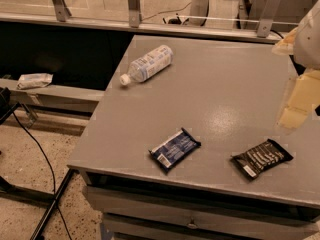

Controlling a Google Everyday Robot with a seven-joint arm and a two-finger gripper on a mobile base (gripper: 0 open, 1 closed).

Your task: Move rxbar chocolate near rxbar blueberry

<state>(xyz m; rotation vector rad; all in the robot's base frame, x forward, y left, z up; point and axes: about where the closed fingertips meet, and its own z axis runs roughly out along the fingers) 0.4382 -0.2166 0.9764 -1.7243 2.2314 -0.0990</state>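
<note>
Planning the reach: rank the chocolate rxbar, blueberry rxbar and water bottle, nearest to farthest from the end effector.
The end effector hangs over the table's right edge.
1. rxbar chocolate, front right.
2. rxbar blueberry, front centre.
3. water bottle, back left.

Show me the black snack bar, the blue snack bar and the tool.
black snack bar (261, 158): camera view, middle of the wrapper.
blue snack bar (175, 148): camera view, middle of the wrapper.
tool (298, 101): camera view, pale part at the right edge.
</note>
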